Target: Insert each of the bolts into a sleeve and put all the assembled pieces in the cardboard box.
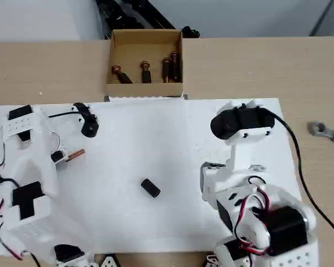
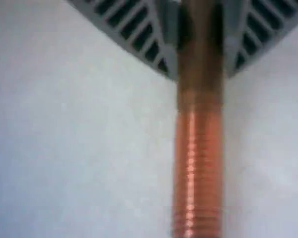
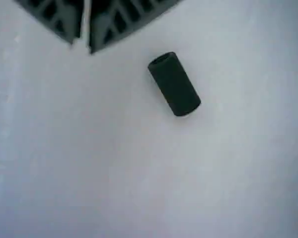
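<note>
The left end effector is clenched on a copper bolt, whose threaded shank projects past the fingertips. In the high view this bolt sits at 9 o'clock on the white mat. The right end effector is clenched with nothing in it. It hangs over the mat near the black sleeve. The sleeve lies on its side toward 6 o'clock of the mat centre. The cardboard box, at 12 o'clock on the surface, contains four assembled pieces.
</note>
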### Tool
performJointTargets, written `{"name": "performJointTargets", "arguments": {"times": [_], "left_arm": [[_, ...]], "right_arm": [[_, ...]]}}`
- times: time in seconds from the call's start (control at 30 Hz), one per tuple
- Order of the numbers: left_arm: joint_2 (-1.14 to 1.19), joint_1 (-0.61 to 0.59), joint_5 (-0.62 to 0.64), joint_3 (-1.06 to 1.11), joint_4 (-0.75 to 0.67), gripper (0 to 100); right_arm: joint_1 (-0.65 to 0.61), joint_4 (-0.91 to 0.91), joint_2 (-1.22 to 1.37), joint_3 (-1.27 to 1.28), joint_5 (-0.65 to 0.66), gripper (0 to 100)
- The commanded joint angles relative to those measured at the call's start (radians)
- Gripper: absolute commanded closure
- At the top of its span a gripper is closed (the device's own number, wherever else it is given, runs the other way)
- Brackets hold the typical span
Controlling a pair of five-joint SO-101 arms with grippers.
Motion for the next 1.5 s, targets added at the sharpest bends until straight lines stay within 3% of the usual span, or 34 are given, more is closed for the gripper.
{"name": "performJointTargets", "arguments": {"times": [0.0,0.2,0.43,0.57,0.77,0.97,1.2,1.27,1.47], "left_arm": [[-0.006,-0.002,0.008,-0.005,-0.012,86],[-0.008,-0.002,0.112,-0.065,0.026,82],[-0.008,0.002,0.307,-0.344,0.272,82],[-0.009,-0.002,0.615,-0.42,0.293,82],[-0.008,0.003,1.122,-0.346,0.295,82],[-0.006,-0.026,1.525,-0.243,0.292,82],[0.0,-0.081,1.973,-0.28,0.292,82],[0.002,-0.098,2.045,-0.283,0.292,82],[0.003,-0.083,2.051,-0.283,0.292,82]], "right_arm": [[0.008,-0.018,-0.007,-0.002,-0.008,99.1],[0.008,-0.018,-0.007,-0.002,-0.008,99.1],[0.008,-0.016,-0.008,-0.002,-0.008,99.1],[0.007,-0.016,-0.008,-0.002,-0.008,99.1],[0.005,-0.019,-0.008,0.002,-0.008,99.1],[0.005,-0.019,-0.008,0.002,-0.008,99.1],[0.005,-0.019,-0.008,0.003,-0.009,99.1],[0.005,-0.019,-0.008,0.003,-0.009,99.1],[0.005,-0.019,-0.008,0.003,-0.009,99.1]]}}
